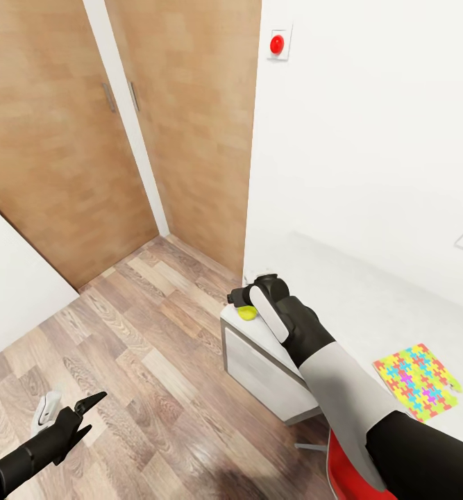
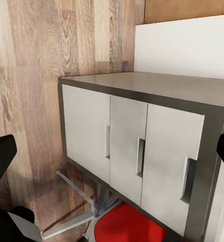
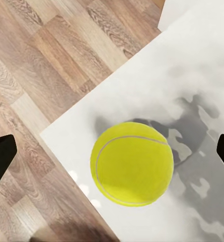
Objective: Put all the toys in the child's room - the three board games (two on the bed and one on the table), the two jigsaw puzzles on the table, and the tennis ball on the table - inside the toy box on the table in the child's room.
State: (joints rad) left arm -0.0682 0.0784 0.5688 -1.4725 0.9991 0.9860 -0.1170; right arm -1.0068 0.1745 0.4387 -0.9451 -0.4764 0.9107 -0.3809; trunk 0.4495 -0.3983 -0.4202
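The right gripper [image 1: 243, 303] hangs over the near-left corner of the table [image 1: 370, 312], its jaws spread wide with the tennis ball [image 3: 132, 163] lying between them on the pale top, close to the edge; whether a finger touches the ball is hard to tell. One jigsaw puzzle [image 1: 416, 381] lies flat on the table, well to the right of the ball. The left gripper [image 1: 85, 413] hovers low over the wood floor [image 1: 141, 333], jaws parted and holding nothing, pointed at the table's white drawers [image 2: 137, 151].
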